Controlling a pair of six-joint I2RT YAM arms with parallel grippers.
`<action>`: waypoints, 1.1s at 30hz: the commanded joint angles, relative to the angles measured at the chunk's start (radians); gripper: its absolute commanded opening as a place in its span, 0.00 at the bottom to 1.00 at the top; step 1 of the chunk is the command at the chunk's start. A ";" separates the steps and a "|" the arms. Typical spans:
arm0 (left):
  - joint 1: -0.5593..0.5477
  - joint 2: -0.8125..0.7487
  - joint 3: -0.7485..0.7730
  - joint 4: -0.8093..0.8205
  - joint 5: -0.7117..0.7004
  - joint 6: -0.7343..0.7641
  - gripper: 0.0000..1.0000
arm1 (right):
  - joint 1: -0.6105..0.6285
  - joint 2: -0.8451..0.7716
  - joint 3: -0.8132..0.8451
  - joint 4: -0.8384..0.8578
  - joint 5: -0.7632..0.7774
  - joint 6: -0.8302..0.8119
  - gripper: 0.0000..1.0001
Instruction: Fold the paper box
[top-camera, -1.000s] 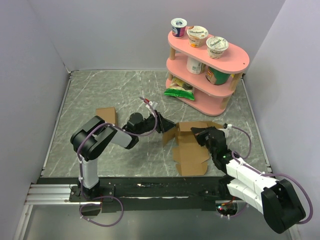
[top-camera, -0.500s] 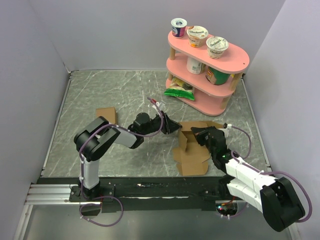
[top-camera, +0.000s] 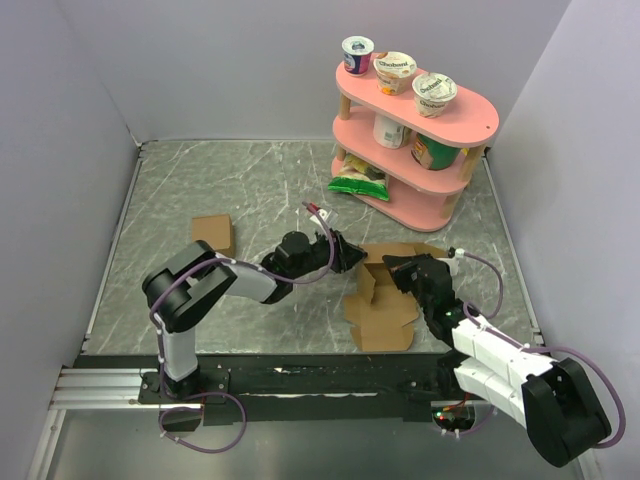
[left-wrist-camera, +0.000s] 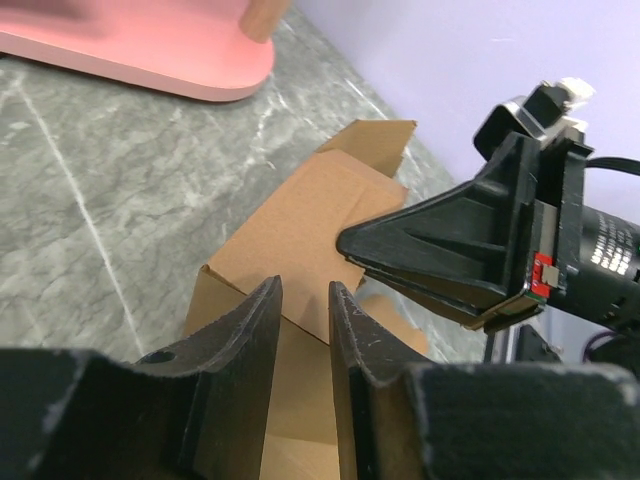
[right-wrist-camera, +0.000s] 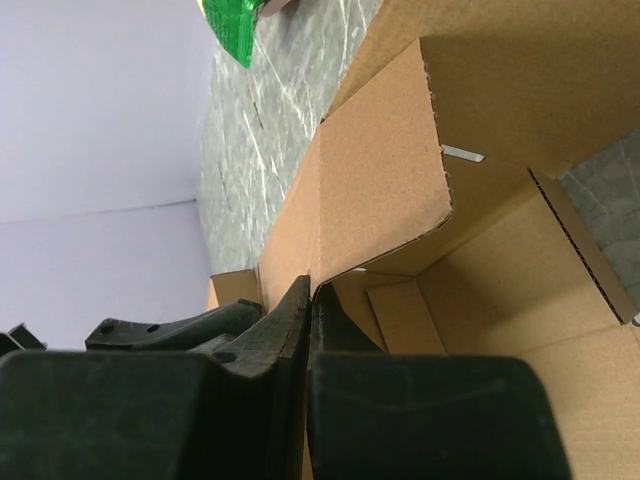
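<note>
- Pink shelf (left-wrist-camera: 130, 50): left wrist view, blurred, cut off by the top edge.
- Green packet (right-wrist-camera: 232, 25): right wrist view, cut off by the top edge.
- Paper box (right-wrist-camera: 480, 150): same view, runs off the top and right edges.
- Cups (top-camera: 396, 68): top view, labels too small to read.
- Jar (top-camera: 430, 153): partly hidden beneath the upper tier.

Paper box (top-camera: 385, 305) right of cube (top-camera: 212, 233)

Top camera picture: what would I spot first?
Probably the pink shelf at the far right, with yogurt cups on top. Next, the half-folded paper box just right of the middle, where the left gripper and right gripper almost meet.
</note>
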 joint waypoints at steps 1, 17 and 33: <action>-0.037 -0.008 -0.058 -0.181 -0.080 0.033 0.33 | -0.003 0.000 -0.033 -0.083 0.032 -0.030 0.00; -0.118 0.049 -0.190 0.072 -0.092 0.100 0.34 | -0.003 -0.034 -0.062 -0.043 0.039 -0.070 0.00; -0.147 -0.121 -0.147 -0.047 -0.187 0.160 0.80 | -0.001 -0.077 -0.073 -0.098 0.053 -0.068 0.00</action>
